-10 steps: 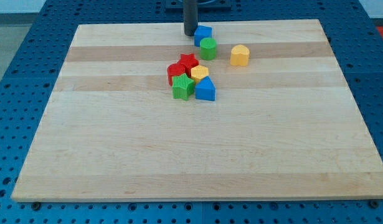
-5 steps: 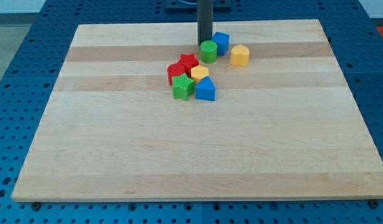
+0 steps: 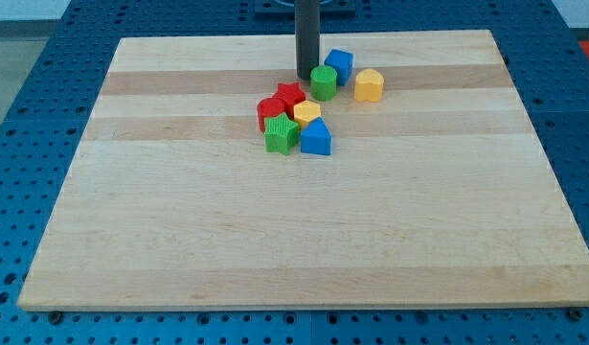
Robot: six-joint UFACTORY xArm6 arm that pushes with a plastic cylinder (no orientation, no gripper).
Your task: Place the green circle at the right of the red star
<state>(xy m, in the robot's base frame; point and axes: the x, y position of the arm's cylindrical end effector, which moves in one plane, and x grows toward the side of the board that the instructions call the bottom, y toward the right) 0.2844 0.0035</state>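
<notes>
Risk comes first from the cluster nearest the view's bottom: the green block (image 3: pixel 281 135) and blue block (image 3: pixel 316 138) sit low, with the yellow block (image 3: pixel 306 112) between them and the red star (image 3: pixel 291 95), and another red block (image 3: pixel 269 110) on the star's left. All 5 look packed in contact, so any shove that clips one would likely drag the star along and spoil the target spot.

Further up, the green circle (image 3: pixel 323 82) stands up and right of the star, close but apart. My tip (image 3: pixel 305 76) sits just at the circle's left, near its upper edge; the end effector is a bare rod, nothing to open or close. Pushing from there could send the circle rightward into the blue cube (image 3: pixel 339 65), which appears to touch it, or on toward the yellow heart (image 3: pixel 369 85). The tabletop (image 3: pixel 179 240) elsewhere poses no obstacle.
</notes>
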